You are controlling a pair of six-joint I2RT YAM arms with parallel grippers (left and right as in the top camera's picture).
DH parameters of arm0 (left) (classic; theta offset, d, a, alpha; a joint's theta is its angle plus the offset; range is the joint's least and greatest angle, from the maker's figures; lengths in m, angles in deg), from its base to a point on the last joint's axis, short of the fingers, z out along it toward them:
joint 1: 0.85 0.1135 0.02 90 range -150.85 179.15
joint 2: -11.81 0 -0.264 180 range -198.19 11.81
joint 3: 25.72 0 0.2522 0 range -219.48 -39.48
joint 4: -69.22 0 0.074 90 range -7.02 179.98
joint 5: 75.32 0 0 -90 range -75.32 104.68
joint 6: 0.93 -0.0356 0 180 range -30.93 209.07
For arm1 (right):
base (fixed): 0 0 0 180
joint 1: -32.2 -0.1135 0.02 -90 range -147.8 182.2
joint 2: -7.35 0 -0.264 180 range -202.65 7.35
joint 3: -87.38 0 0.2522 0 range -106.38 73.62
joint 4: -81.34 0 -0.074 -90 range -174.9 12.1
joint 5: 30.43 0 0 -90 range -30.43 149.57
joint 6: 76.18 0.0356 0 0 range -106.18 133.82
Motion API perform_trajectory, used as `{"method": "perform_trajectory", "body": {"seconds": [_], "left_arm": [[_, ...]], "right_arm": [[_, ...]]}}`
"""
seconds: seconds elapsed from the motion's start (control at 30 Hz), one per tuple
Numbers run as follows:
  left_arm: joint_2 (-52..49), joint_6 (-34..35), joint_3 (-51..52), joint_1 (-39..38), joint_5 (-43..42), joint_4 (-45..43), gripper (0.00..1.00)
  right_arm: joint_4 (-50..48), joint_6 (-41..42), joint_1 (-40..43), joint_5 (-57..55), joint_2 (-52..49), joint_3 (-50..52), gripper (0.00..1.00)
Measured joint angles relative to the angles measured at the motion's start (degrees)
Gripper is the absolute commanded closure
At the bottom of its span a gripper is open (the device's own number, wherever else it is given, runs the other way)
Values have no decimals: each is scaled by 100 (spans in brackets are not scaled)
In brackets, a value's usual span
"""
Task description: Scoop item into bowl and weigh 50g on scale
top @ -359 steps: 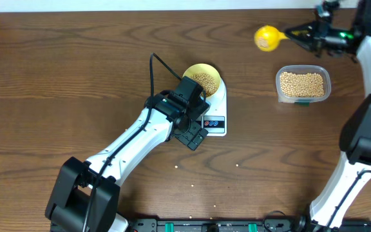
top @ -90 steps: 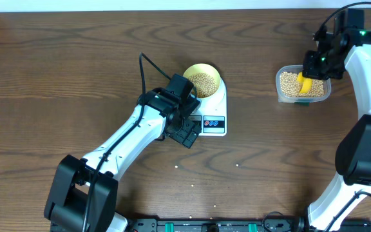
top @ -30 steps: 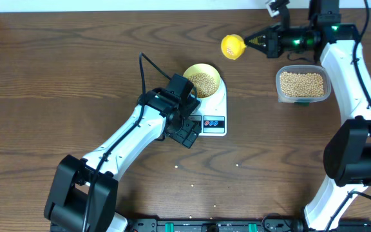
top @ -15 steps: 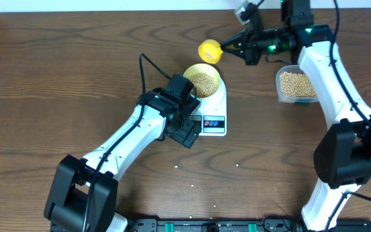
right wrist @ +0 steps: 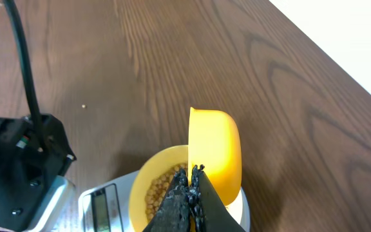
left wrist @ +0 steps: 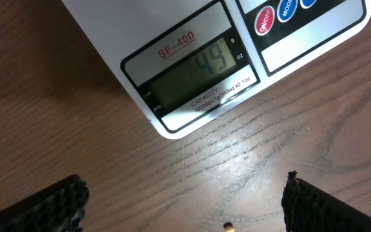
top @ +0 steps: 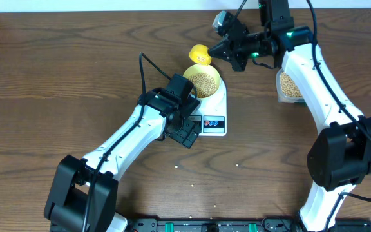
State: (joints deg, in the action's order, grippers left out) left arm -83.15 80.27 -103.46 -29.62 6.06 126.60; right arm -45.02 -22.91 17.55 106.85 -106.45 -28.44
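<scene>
The pale yellow bowl (top: pixel 218 76) sits on the white scale (top: pixel 215 125) and holds beige beans (top: pixel 202 82). My right gripper (top: pixel 227 50) is shut on the handle of a yellow scoop (top: pixel 200 55), held just above the bowl's far rim. In the right wrist view the scoop (right wrist: pixel 216 151) is tilted on edge over the bowl (right wrist: pixel 148 174), with the gripper (right wrist: pixel 192 187) pinched on it. My left gripper (top: pixel 189 133) is open and empty at the scale's front. In the left wrist view the gripper (left wrist: pixel 185 209) faces the scale (left wrist: pixel 192 77), whose display reads 49.
A clear tub of beans (top: pixel 287 84) stands at the right, partly hidden by my right arm. A few loose beans (top: pixel 237 165) lie on the wooden table near the front; one (left wrist: pixel 227 226) lies between my left fingers. A black cable (top: pixel 148 71) runs from the left arm.
My right arm has carried the scoop from the tub leftward to the bowl's far rim. The left arm, bowl and scale have not moved.
</scene>
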Motion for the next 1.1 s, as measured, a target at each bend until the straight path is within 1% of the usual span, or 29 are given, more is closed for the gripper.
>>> {"method": "perform_trajectory", "body": {"seconds": [0.2,0.6,0.7,0.87,1.1], "left_arm": [[0,2,0,0,0,-2,2],[0,0,0,0,0,0,2],[0,2,0,0,0,-2,2],[0,2,0,0,0,-2,2],[0,2,0,0,0,0,2]], "right_arm": [[-22,-81,-2,-221,0,0,99],[-52,-55,-4,-236,0,0,99],[-57,166,0,-236,0,0,99],[-79,946,70,-164,0,0,99],[-354,2006,463,472,0,0,99]]}}
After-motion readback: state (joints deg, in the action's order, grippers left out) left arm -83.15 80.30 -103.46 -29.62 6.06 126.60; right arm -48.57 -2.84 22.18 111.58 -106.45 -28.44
